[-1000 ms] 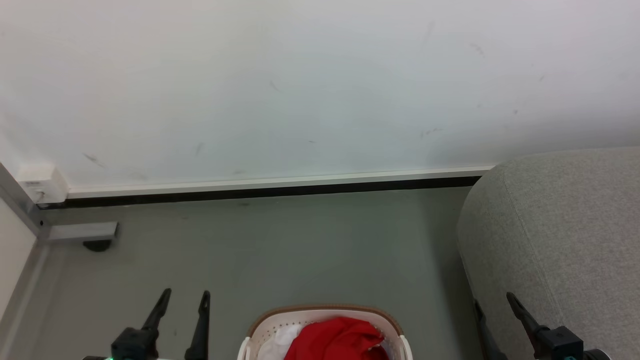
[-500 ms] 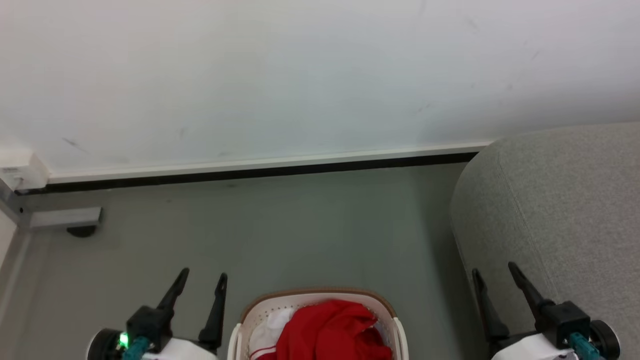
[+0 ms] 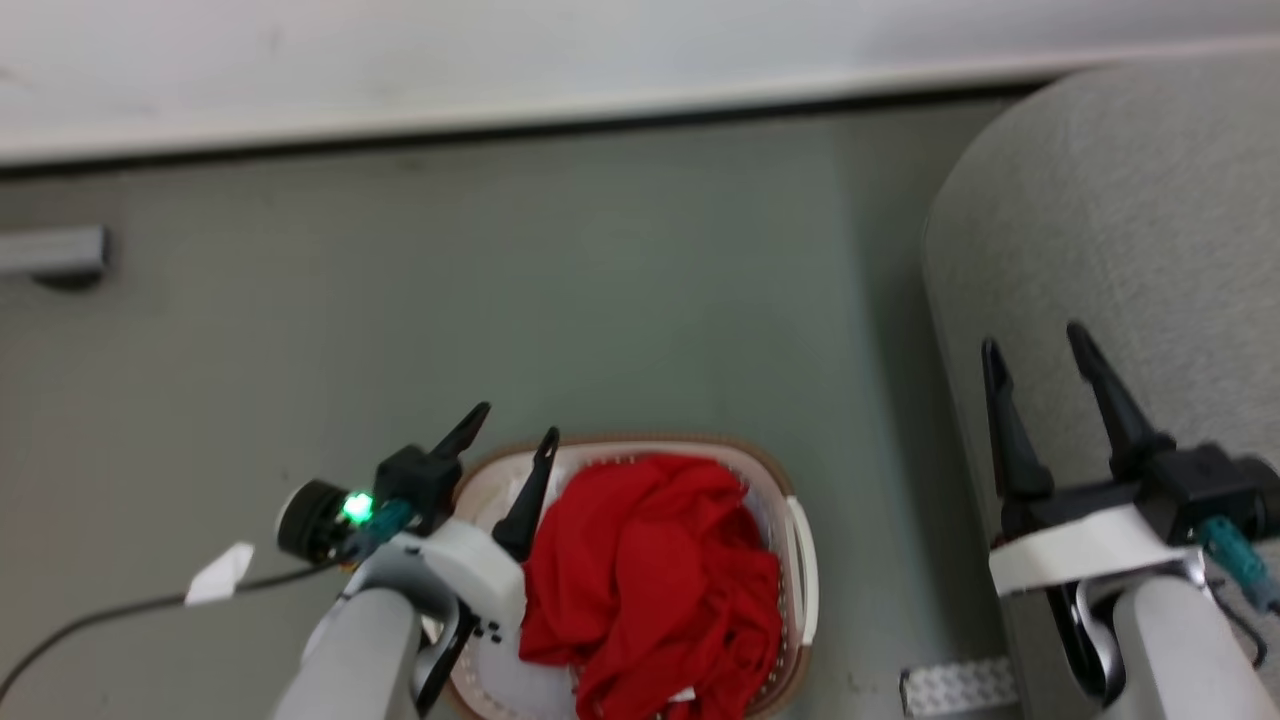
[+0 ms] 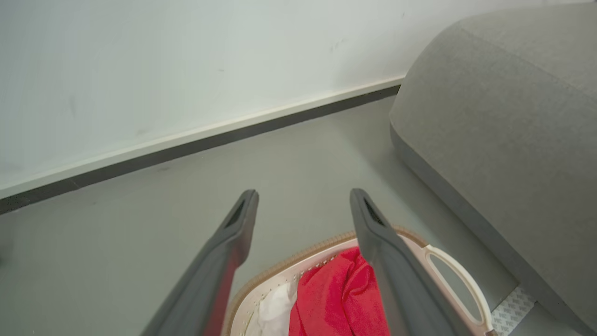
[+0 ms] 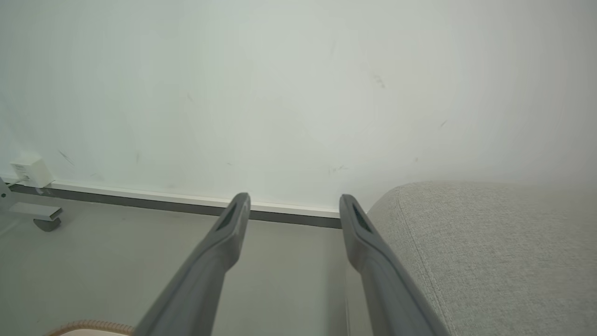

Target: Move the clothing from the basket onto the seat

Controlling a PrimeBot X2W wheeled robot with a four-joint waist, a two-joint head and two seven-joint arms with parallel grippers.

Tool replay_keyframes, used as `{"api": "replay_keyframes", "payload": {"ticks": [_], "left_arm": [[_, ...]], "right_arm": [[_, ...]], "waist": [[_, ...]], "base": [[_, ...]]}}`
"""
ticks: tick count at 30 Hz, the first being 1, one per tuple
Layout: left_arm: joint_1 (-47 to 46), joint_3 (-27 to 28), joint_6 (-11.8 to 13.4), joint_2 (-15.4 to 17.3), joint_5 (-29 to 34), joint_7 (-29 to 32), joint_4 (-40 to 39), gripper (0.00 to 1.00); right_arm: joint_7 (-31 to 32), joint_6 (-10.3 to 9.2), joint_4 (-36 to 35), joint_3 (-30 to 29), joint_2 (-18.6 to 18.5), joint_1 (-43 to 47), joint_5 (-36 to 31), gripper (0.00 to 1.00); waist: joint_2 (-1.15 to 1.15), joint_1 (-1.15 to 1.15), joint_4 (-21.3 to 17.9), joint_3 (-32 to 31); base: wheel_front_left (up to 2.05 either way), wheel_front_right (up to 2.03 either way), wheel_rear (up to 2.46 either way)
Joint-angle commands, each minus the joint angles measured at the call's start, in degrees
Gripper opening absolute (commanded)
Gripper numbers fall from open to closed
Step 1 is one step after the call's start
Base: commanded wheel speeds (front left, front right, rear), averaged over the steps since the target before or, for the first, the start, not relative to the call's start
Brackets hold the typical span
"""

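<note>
The red clothing (image 3: 650, 570) is lying heaped in the basket (image 3: 803, 545) on the floor. The left end effector (image 3: 516, 421) is hovering beside it with fingers spread, straddling the basket's left rim. The right end effector (image 3: 1032, 337), also spread, is hanging over the edge of the grey seat (image 3: 1120, 200).

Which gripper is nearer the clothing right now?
The left gripper: its open fingers hang over the basket's left rim, beside the red clothing. The right gripper, also open, is off by the seat, apart from the basket.
</note>
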Motion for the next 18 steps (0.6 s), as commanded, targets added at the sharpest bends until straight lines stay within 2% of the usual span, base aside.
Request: {"api": "replay_keyframes", "payload": {"ticks": [1,8,14,18], "left_arm": [[-2.0,-1.0,-0.2,0.5,-0.4,0.6,1.3,1.0],[-9.7,-9.2,-0.2,1.8,-4.4,3.8,9.2,1.0],[-14.7,-12.2,-0.1,1.6,-4.6,6.4,15.4,1.0],[-17.5,-12.0,1.4,1.3,-4.6,7.8,19.5,1.0]], "right_arm": [[-0.1,-0.12,-0.5,0.3,0.0,-2.1,0.3,1.0],[-0.1,-0.12,-2.1,2.7,0.0,-8.3,1.6,1.0],[-0.1,-0.12,-3.7,4.0,0.0,-11.3,2.8,1.0],[-0.1,-0.12,-5.0,5.2,0.0,-12.7,4.0,1.0]], "waist": [[0.0,-0.01,-0.4,8.0],[0.0,-0.01,-1.7,16.7],[0.0,-0.01,-2.7,21.6],[0.0,-0.01,-3.3,24.6]], "base": [[0.0,0.0,0.0],[0.0,0.0,0.0],[0.0,0.0,0.0],[0.0,0.0,0.0]]}}
